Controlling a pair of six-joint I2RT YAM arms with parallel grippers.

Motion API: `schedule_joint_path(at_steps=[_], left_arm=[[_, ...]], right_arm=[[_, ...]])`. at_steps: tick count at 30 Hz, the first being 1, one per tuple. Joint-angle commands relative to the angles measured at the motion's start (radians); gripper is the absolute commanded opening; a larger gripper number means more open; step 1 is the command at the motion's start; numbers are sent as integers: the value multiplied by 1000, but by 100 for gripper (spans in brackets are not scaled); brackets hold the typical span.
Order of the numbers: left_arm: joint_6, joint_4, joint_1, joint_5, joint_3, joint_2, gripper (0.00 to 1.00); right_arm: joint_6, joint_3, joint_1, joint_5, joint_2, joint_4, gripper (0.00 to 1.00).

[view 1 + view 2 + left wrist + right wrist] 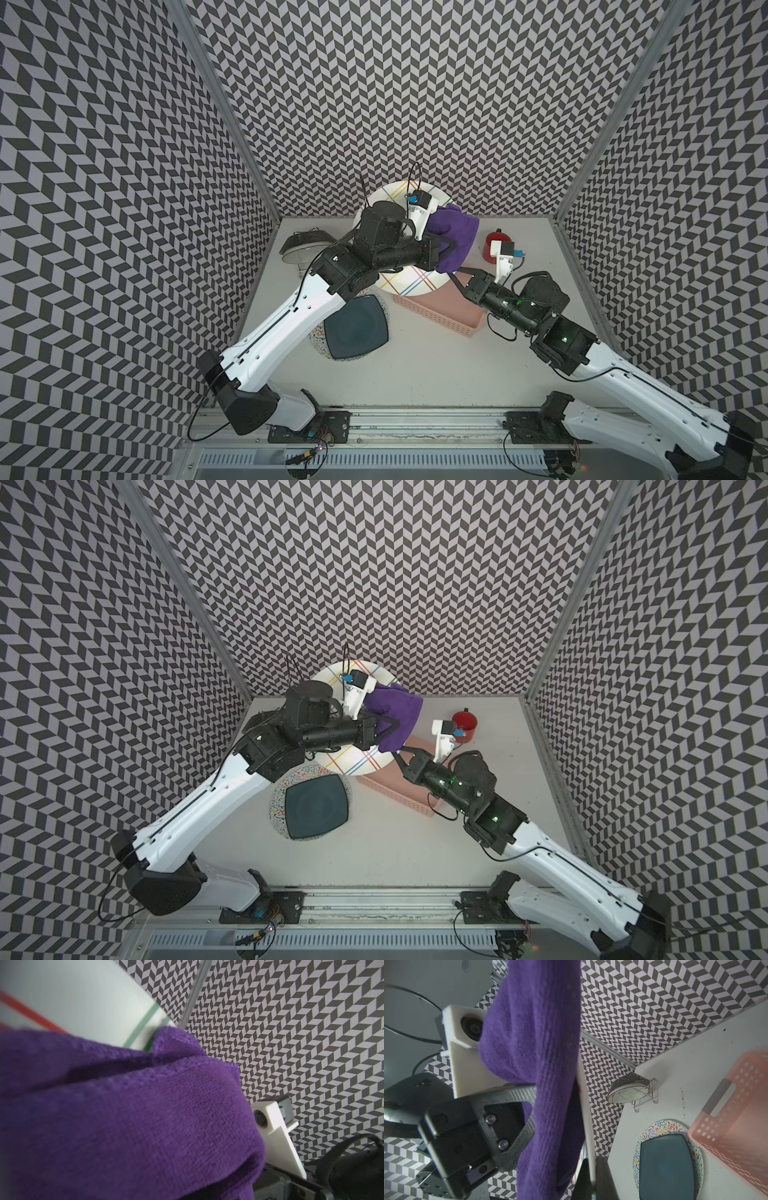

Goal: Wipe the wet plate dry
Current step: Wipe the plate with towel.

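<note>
A white plate (pixel 409 284) with coloured stripes is held tilted above the table at the back, seen in both top views (pixel 353 762). My right gripper (pixel 455 276) is shut on its near right rim; the right wrist view shows the rim (pixel 586 1126) edge-on between the two fingers (pixel 591 1180). My left gripper (pixel 446 249) is shut on a purple cloth (pixel 455 237) that lies against the plate's face. In the left wrist view the cloth (pixel 145 1115) hides the fingers and covers part of the plate (pixel 83 997).
A pink basket (pixel 440 311) sits under the plate, with a red mug (pixel 496 245) behind it to the right. A dark teal square plate (pixel 355 330) rests on a speckled plate on the left. A bowl in a wire rack (pixel 305 247) stands at the back left.
</note>
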Motion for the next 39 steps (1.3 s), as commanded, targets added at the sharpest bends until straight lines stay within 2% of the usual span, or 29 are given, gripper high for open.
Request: schedule_joint_path(at_steps=[1, 4, 6, 8, 11, 13, 16, 18, 20, 22, 24, 26, 27, 29, 31, 32, 35, 39], left_arm=[[-36, -31, 93, -83, 73, -5, 0], [-52, -39, 223, -100, 74, -43, 0], [-35, -32, 254, -127, 69, -66, 0], [-9, -30, 213, -100, 74, -57, 0], [33, -89, 47, -141, 76, -16, 0], [56, -95, -3, -148, 37, -21, 0], [42, -67, 11, -135, 16, -62, 0], [-25, -49, 86, -72, 46, -87, 0], [-153, 32, 212, 70, 24, -128, 0], [-390, 253, 377, 245, -113, -214, 0], [-619, 481, 477, 339, -240, -268, 0], [-807, 642, 487, 395, -329, -270, 0], [-955, 777, 485, 418, -414, -274, 0], [-1299, 1197, 473, 407, -596, -262, 0], [-1520, 1537, 442, 328, -708, -231, 0], [-1564, 1607, 428, 310, -719, -211, 0], [-1592, 1652, 386, 286, -696, -176, 0], [-1667, 1774, 311, 232, -683, -119, 0]], right_arm=[[25, 49, -9, 48, -31, 190, 0], [29, 43, -12, 60, -56, 142, 0], [26, 36, -12, 32, -62, 133, 0], [36, 22, -13, 21, -63, 134, 0], [81, 6, -34, 67, -67, 166, 0], [124, 16, -83, 67, -59, 170, 0], [161, 40, -163, 59, -53, 166, 0], [166, 63, -210, 39, -49, 143, 0], [185, 72, -259, 5, -54, 132, 0], [218, 52, -303, -36, -77, 159, 0], [267, 12, -334, -85, -102, 237, 0], [340, -54, -343, -139, -118, 376, 0], [373, -83, -344, -164, -120, 434, 0], [400, -106, -344, -215, -111, 494, 0], [399, -90, -343, -282, -90, 450, 0], [398, -79, -342, -311, -78, 420, 0], [415, -83, -330, -358, -47, 417, 0], [411, -77, -303, -364, -14, 419, 0]])
